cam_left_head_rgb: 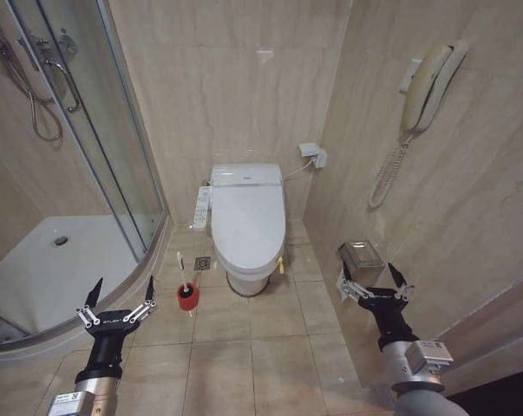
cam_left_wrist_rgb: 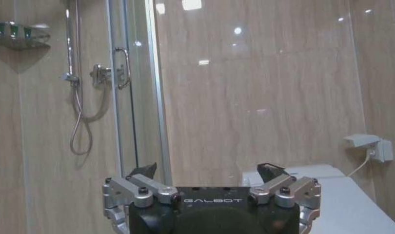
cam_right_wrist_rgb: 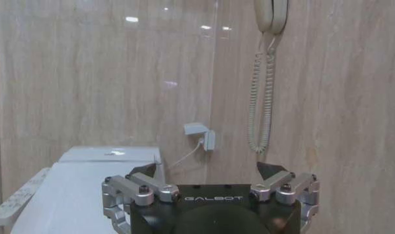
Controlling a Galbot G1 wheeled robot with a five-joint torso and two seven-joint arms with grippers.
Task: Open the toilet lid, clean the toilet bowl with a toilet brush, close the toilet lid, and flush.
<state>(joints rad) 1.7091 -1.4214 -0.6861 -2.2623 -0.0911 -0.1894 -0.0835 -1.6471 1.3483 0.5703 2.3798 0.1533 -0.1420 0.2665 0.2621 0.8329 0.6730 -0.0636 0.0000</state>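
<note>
We find the lid (cam_left_head_rgb: 248, 217) shut on the bowl (cam_left_head_rgb: 248, 279), the brush (cam_left_head_rgb: 185, 279) in its holder beside. Left gripper (cam_left_head_rgb: 120, 294) and right gripper (cam_left_head_rgb: 374, 276) hang wide open, empty.

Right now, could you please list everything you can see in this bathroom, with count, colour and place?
toilet lid: one, white, shut over the toilet bowl at the back wall
button panel: one, white, on the bowl's left side
toilet brush: one, white handle, standing in its red holder on the floor left of the bowl
shower tray: one, white, far left behind glass
wall phone: one, cream, right wall
paper holder: one, metal, right wall
left claw: black and silver, open, near left
right claw: black and silver, open, near right
</note>
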